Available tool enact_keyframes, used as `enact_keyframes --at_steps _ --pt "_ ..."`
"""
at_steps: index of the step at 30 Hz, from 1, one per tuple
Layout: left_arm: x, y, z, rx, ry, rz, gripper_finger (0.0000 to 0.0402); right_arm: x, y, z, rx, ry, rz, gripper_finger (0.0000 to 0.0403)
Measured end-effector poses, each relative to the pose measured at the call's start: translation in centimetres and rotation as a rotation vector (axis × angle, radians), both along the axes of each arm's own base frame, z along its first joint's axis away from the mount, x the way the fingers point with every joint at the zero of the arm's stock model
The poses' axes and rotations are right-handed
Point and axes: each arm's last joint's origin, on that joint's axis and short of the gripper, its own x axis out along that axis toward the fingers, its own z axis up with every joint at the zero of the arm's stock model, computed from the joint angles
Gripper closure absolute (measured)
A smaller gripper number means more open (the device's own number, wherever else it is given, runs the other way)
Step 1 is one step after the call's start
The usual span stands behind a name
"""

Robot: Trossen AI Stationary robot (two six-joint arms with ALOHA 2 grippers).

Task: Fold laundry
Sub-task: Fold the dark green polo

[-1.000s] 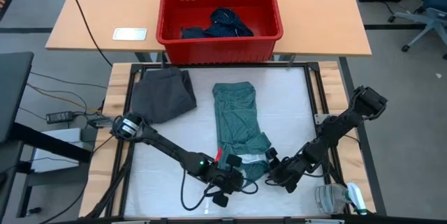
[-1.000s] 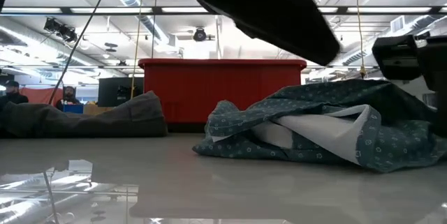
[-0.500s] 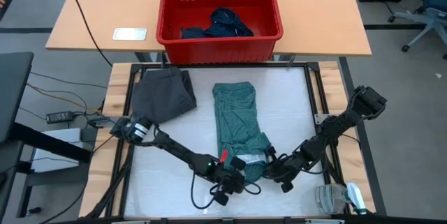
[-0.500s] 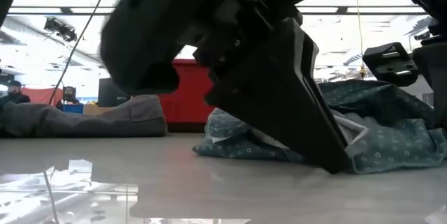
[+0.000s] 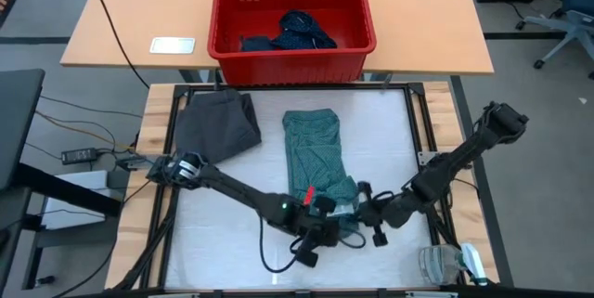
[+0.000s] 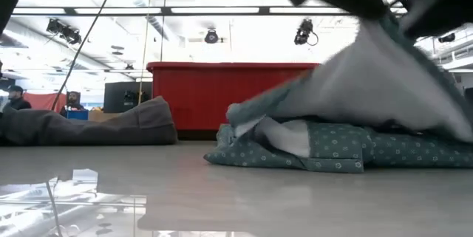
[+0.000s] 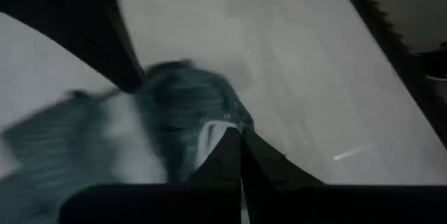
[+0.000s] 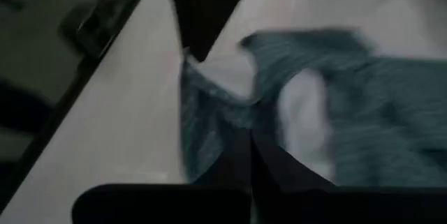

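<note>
I see the teal shirt [image 5: 316, 161] lying lengthwise in the middle of the white work mat [image 5: 390, 140], folded into a long strip running from the far side toward the near edge. Both grippers are at its near end. The left gripper [image 5: 331, 213] has its fingers pinched together on the shirt's near left corner; its wrist view shows the two dark fingers closed with teal cloth between them. The right gripper [image 5: 364, 207] is likewise clamped on the near right corner, fabric bunched at its fingertips. In the low view the near edge of the shirt [image 6: 347, 119] is raised off the mat, its pale inner side showing, while the rest lies flat.

The charcoal piece [image 5: 217, 123] sits folded at the far left corner of the mat, well apart from the shirt. The navy dotted piece [image 5: 295, 31] lies inside the red basket [image 5: 232, 19] on the wooden table [image 5: 121, 19] beyond.
</note>
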Motion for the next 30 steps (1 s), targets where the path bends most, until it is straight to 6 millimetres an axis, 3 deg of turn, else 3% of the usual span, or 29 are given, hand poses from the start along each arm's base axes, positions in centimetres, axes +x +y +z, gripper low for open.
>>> enact_keyframes --at_steps 6,9,17,26,30 --pt "0.0 4.5 5.9 0.114 0.019 0.192 0.0400 -0.7 -2.8 2.9 -0.018 -0.116 -0.178 0.0391" --pt "-0.3 7.6 7.7 0.120 0.053 0.300 0.0401 -1.0 -4.2 4.1 -0.013 -0.175 -0.268 0.0390" --pt "-0.7 16.7 6.9 0.142 0.218 0.603 0.0401 -1.3 -6.6 5.6 0.023 -0.231 -0.381 0.0398" --pt "-1.4 27.8 5.9 0.157 0.257 0.883 0.0401 -1.1 -7.5 3.2 0.075 -0.019 -0.462 0.0396" --pt "-1.7 32.1 4.3 0.024 0.302 0.943 0.0397 -0.4 -7.5 2.2 0.102 0.044 -0.452 0.0393"
